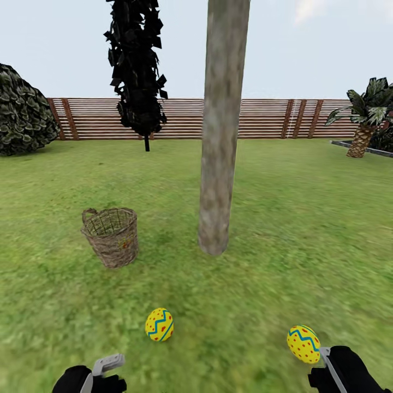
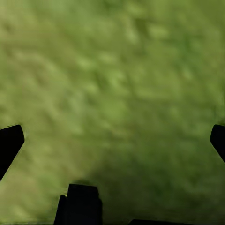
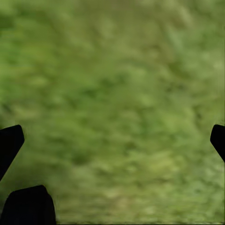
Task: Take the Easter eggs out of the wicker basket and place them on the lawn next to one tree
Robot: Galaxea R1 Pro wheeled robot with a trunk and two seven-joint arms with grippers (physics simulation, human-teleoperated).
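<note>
Two patterned oval eggs [image 1: 159, 324] on grass, woven basket [image 1: 111, 236] beyond

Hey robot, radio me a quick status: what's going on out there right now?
Both jaws open, empty. Two yellow painted eggs on green lawn near grey-brown tree trunk. Third unseen. Brown wicker basket upright left of trunk. Nothing blocking.

On the lawn [image 1: 305, 218], the wicker basket [image 1: 111, 236] stands left of the tree [image 1: 220, 136]; two eggs [image 1: 159, 324] lie nearer.
</note>
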